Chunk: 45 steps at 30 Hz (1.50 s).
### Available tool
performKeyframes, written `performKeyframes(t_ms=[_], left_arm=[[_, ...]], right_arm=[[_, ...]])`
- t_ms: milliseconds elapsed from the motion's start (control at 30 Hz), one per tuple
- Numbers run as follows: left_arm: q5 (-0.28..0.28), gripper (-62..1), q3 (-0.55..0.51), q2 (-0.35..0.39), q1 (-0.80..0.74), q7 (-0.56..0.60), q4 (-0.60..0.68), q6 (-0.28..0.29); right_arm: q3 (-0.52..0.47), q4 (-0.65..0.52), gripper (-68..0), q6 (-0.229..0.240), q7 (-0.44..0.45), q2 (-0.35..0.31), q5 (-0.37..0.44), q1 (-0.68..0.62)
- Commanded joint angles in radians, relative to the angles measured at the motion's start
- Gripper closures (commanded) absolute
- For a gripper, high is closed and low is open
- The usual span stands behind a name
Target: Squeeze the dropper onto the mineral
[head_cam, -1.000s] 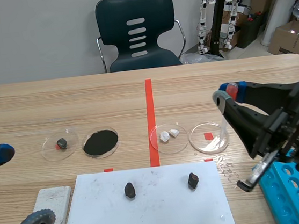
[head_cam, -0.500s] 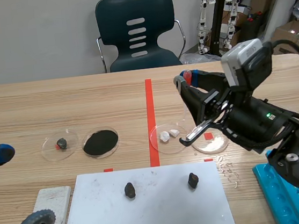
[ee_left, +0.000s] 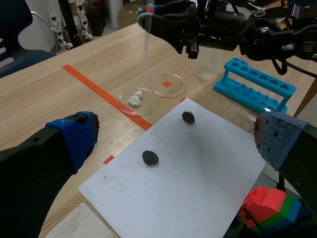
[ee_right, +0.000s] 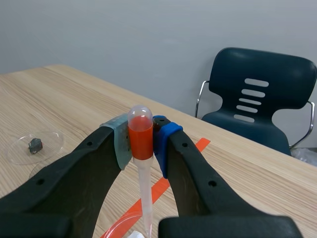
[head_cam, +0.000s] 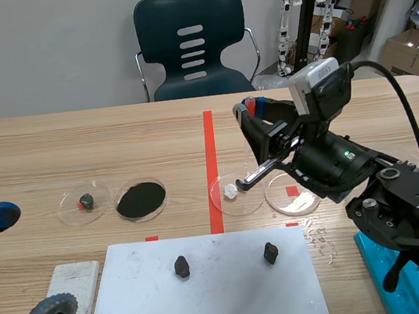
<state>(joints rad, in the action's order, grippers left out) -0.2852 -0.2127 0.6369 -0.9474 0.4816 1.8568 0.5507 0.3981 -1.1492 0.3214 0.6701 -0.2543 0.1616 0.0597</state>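
1. The dropper (ee_right: pixel 140 135) is up in the air, standing straight with its tip down. My right gripper (head_cam: pixel 254 112) has it pinched between its two pads, right on the red bulb near the top. The pads are only as far apart as the bulb is wide.
2. The bulb looks round, not squashed. So I think the squeeze is not done yet.
3. I think the dropper is very light and soft. The bulb is the squishy part and the right place to hold. The long thin tube looks bendy, so I would not grab it there. A small, slow pinch should do. A hard one could squirt too much or make it slip.
4. The mineral (ee_left: pixel 134 100) is a few white bits in a clear dish (head_cam: pixel 227 208). In the scene view the bulb sits at about 1 o'clock from the bits, high over the dish. I cannot tell if the tip is right over them.
5. My left gripper (ee_left: pixel 173 133) is wide open and holds nothing. It waits high at 8 o'clock over the table, well apart.
6. An empty dish (head_cam: pixel 283 205) is just beside the mineral dish at 3 o'clock. Black powder (head_cam: pixel 141 200) is at 9 o'clock. A white paper (head_cam: pixel 217 292) with two dark rocks (head_cam: pixel 181 265) lies at 6 o'clock. A blue rack (ee_left: pixel 255 84) is at 4 o'clock.
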Motion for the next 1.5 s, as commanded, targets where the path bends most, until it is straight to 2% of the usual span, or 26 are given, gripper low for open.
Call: performKeyframes(t_ms=[0,433,633,1467], left_arm=[[-0.01,-62.3,-0.003,-0.005,0.001,0.015,0.008,0.001],[-0.01,-62.3,-0.003,-0.005,0.001,0.015,0.008,0.001],[-0.01,-62.3,-0.003,-0.005,0.001,0.015,0.008,0.001],[-0.01,-62.3,-0.003,-0.005,0.001,0.015,0.008,0.001]], right_arm=[[0.004,-0.005,-9.0,0.0,0.026,0.006,0.008,0.027],[0.022,0.059,-9.0,-0.001,0.047,0.032,0.007,0.056],[0.022,0.092,-9.0,-0.027,0.047,0.047,0.006,0.082],[0.022,0.093,-8.7,-0.014,-0.01,0.05,0.007,0.087]])
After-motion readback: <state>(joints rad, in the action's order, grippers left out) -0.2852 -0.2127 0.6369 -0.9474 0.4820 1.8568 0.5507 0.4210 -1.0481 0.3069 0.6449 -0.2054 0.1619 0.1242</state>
